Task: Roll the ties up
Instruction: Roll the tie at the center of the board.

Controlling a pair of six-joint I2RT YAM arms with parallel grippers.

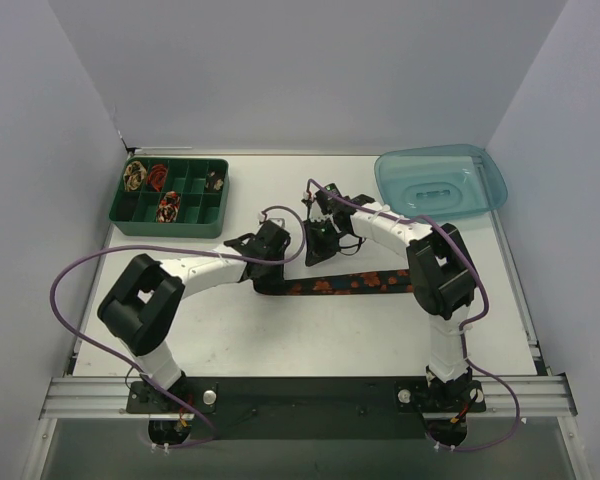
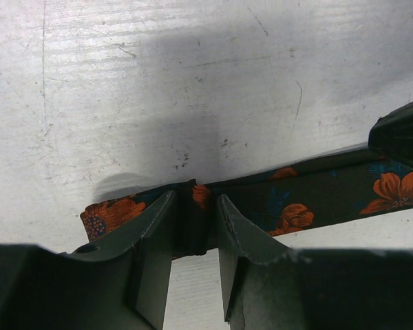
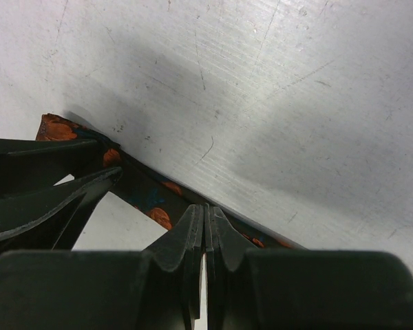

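Just right of the green tray (image 1: 170, 231), and a little nearer the arm bases, the floral tie (image 1: 352, 284) lies flat on the table, running away from the tray as 1 long strip. Its narrow end, the end closest to the tray, stands folded up between the 2 fingers of the left gripper (image 2: 194, 201). Those jaws stand partway apart, and I cannot tell whether they bear on the cloth. Farther from the tray along the strip, the right gripper (image 3: 204, 210) has its jaws pressed together, tips down at the tie's edge; whether cloth is caught between them is hidden. Rolled ties (image 1: 167, 207) sit in the tray's compartments, so this looks like the start of another roll. To do it well, the left gripper should take the folded end squarely, both edges level, and turn it away from the tray in small, tight turns while the right holds the strip taut and straight. A slack or skewed first turn would likely give a loose, coned coil.
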